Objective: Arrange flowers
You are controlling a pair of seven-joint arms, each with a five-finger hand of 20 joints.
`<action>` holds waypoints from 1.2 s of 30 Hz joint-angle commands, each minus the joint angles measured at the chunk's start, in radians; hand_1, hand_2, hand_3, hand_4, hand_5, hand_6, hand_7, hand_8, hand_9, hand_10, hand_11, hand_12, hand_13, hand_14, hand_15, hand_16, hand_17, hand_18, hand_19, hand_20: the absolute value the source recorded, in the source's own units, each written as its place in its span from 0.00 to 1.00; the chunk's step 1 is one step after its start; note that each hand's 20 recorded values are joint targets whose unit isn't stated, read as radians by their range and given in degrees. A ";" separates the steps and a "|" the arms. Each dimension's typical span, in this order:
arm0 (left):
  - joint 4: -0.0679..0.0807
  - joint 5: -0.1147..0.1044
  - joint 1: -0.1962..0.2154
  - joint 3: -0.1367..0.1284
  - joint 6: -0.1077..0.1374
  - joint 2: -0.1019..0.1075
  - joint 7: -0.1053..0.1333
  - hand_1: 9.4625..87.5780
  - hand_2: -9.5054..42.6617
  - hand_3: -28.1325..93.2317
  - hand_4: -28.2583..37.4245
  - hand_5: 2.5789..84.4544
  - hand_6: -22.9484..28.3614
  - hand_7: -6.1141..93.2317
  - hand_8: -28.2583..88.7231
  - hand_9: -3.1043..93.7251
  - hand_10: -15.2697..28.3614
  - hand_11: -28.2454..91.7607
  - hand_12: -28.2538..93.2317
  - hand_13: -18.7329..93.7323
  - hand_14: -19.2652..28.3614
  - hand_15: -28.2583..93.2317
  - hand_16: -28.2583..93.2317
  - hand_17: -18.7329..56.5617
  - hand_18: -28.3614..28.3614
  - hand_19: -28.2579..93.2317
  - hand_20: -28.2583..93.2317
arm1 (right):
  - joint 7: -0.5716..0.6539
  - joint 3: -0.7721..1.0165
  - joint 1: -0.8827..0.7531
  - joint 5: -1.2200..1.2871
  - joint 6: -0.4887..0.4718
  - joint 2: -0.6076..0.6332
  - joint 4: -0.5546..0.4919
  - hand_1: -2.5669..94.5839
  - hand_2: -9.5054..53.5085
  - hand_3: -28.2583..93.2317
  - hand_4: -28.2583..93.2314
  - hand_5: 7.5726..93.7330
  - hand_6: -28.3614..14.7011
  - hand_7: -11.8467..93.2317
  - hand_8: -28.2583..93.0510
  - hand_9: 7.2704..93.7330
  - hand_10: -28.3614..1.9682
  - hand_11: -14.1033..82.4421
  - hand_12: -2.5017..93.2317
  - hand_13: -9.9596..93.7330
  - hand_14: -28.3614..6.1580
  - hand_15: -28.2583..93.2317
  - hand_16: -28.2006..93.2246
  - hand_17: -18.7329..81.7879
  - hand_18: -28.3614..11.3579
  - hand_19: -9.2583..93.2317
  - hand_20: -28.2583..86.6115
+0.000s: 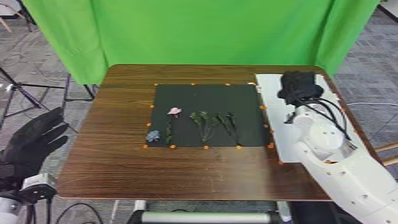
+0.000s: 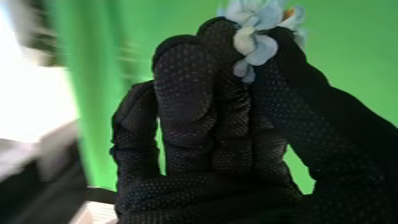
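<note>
Black mat (image 1: 238,97), one pink flower (image 1: 174,111)

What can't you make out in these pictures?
- Pale blue flower: right wrist view, partly cut off by the edge.
- Its stem, if any: same view, hidden by the right hand.
- Kinds of the green sprigs: head view, too small.
- The left arm's length: head view, cut off by the edge.

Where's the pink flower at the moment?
In the head view, the pink flower lies on the left half of the dark mat, left of the green stems and farther up than the blue flower near the bottom left corner.
</note>
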 commanded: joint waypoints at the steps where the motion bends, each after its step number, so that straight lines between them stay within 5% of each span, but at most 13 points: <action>1: -0.002 0.004 0.003 0.006 -0.003 0.001 -0.010 0.19 0.15 0.81 0.01 0.27 0.49 0.29 0.14 0.23 0.57 0.38 0.38 0.31 0.64 0.41 0.28 0.11 0.82 0.55 0.32 | -0.121 -0.170 0.140 -0.007 -0.039 -0.157 -0.031 0.51 0.01 0.94 0.03 0.69 0.70 0.61 0.24 0.88 0.71 0.37 0.58 0.82 0.69 0.67 0.53 0.43 0.19 0.85 0.70; 16: 0.001 0.003 -0.006 0.013 -0.003 0.011 -0.019 0.19 0.15 0.81 0.02 0.27 0.49 0.29 0.14 0.23 0.57 0.37 0.38 0.31 0.64 0.40 0.29 0.11 0.82 0.55 0.32 | -0.152 -0.319 0.210 -0.070 -0.143 -0.320 0.127 0.48 0.00 0.94 0.05 0.69 0.69 0.63 0.22 0.88 0.70 0.37 0.58 0.79 0.64 0.70 0.53 0.41 0.19 0.84 0.70; 36: 0.011 0.001 -0.028 0.026 -0.005 0.020 -0.022 0.19 0.16 0.82 0.01 0.27 0.48 0.30 0.14 0.23 0.56 0.37 0.38 0.31 0.63 0.40 0.29 0.11 0.81 0.54 0.32 | -0.157 -0.321 0.209 -0.157 -0.138 -0.387 0.198 0.44 0.00 0.93 0.03 0.64 0.70 0.63 0.25 0.81 0.69 0.42 0.55 0.75 0.62 0.74 0.47 0.39 0.20 0.82 0.71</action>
